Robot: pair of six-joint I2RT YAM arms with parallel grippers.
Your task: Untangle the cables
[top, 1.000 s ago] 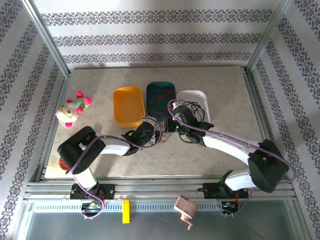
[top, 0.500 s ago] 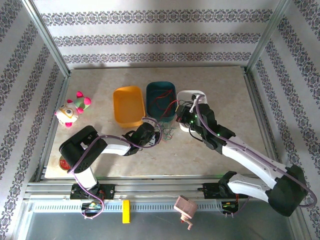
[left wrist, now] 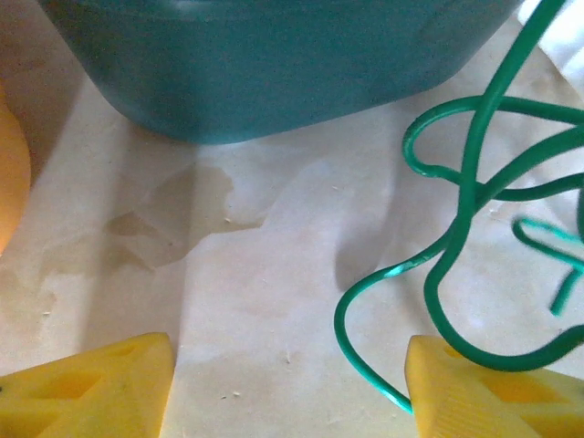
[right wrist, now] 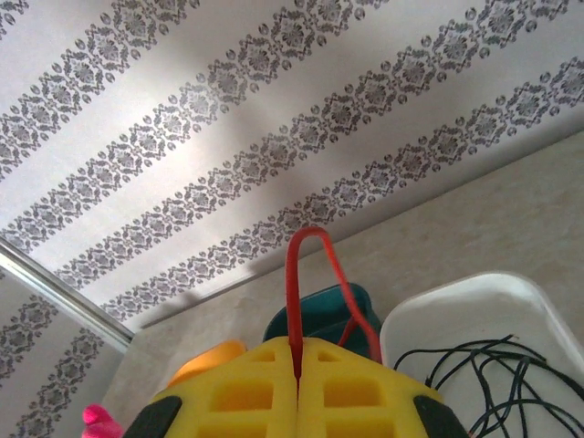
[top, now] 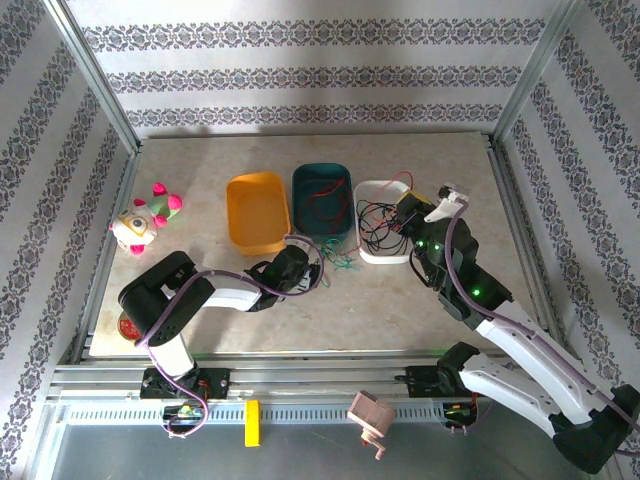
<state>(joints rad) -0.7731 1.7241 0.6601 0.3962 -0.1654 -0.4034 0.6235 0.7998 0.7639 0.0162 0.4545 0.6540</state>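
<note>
My right gripper (right wrist: 298, 365) is shut on a red cable (right wrist: 294, 274) that loops up out of its jaws. From above, the right gripper (top: 408, 207) hangs over the white tray (top: 398, 256), and the red cable (top: 345, 199) runs left from it across the white tray. Black cables (top: 378, 222) lie tangled in the white tray. A green cable (left wrist: 461, 210) lies looped on the table in front of the teal tray (left wrist: 274, 64). My left gripper (left wrist: 287, 392) is open low over the table, and the green cable's end rests against its right finger (left wrist: 493, 392).
An orange tray (top: 257, 212) stands left of the teal one. A plush toy (top: 145, 220) sits at the far left, with a red object (top: 125, 325) at the near left table edge. The cage's metal posts and patterned walls close in the table.
The right arm has swung right and upward from the table's middle to above the white tray, drawing the red cable with it. The left arm has stayed put.
</note>
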